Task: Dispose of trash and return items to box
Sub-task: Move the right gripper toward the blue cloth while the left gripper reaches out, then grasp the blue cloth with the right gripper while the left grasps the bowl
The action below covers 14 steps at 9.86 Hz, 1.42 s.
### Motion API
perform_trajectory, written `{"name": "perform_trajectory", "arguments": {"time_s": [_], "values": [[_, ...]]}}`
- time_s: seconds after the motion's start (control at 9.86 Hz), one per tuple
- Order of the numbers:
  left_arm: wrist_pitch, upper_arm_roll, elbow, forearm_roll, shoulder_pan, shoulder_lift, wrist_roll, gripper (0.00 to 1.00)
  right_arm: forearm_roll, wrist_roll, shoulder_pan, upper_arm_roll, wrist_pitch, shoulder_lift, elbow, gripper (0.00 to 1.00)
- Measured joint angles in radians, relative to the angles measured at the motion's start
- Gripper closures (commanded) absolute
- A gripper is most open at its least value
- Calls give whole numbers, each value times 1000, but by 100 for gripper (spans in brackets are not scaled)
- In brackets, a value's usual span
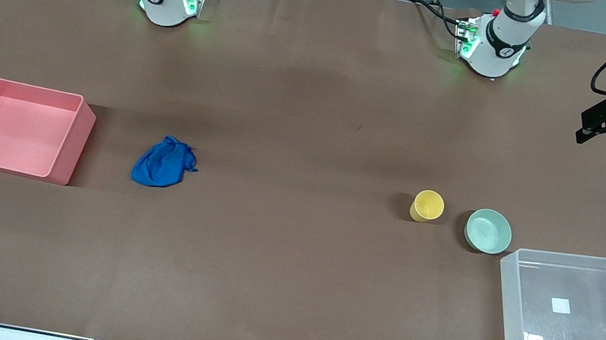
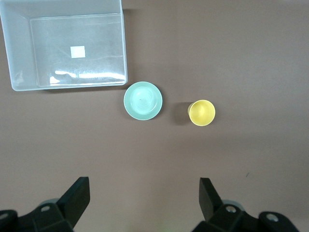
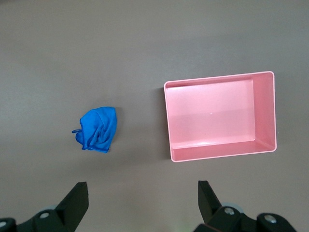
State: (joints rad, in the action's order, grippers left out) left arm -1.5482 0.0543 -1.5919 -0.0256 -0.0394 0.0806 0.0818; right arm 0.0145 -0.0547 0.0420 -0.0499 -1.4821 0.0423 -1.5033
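brown table (image 1: 314,104), clock read off the front view.

clear box (image 1: 505,299) at four o'clock, toward the left arm's end, nearest the front camera of all the things; nothing inside but a white sticker (image 1: 561,306) on the floor. stiff, thin-walled, probably light; no need to lift it, only to drop things in from above.

pink bin (image 1: 70,146) at nine o'clock, toward the right arm's end, open top, nothing in it. likely home for the trash.

left gripper (image 2: 143,186) up in the air at three o'clock, over the table edge at its own end, fingers spread wide, holding nothing. right gripper (image 3: 142,189) likewise at nine o'clock, over the edge at its end, spread wide, nothing held. both waiting; no step begun.

trash (image 1: 162,163) at eight o'clock, on the table near the bin, apart from it. soft, light, wrinkled cloth; apt to sag and trail a loose corner. best pinched straight down over the thickest fold in the middle, closing fully.

bowl (image 1: 488,230) at four o'clock, upright, just beside the box's corner, farther from the front camera than the box. rigid, smooth, probably slippery; too wide to span, so one finger inside and one outside the rim.

cup (image 1: 427,205) near the bowl, apart from it, toward the table's middle, upright. light, easy to tip; rim pinch or a grip across the body, low and gentle.
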Motion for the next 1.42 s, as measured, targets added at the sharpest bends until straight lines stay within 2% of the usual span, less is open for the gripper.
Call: {"name": "perform_trajectory", "arguments": {"time_s": [0.61,0.91,1.01,1.22,1.42], "values": [[-12,0,9,0,0,-20,-1,0,-1,-2,-5,1,0,0,0,0],[-56,-1,9,0,0,-68,-1,2,-4,-95,-94,16,0,-17,-17,0],[-84,-2,6,0,1,-93,-2,2,-4,-160,-121,45,-20,-47,-40,0],[-161,-4,-22,2,10,-162,-23,2,-3,-217,-145,97,-143,-146,-127,0],[-311,-5,-106,3,43,-244,-90,2,-3,-221,-164,102,-389,-248,-282,0]]}}
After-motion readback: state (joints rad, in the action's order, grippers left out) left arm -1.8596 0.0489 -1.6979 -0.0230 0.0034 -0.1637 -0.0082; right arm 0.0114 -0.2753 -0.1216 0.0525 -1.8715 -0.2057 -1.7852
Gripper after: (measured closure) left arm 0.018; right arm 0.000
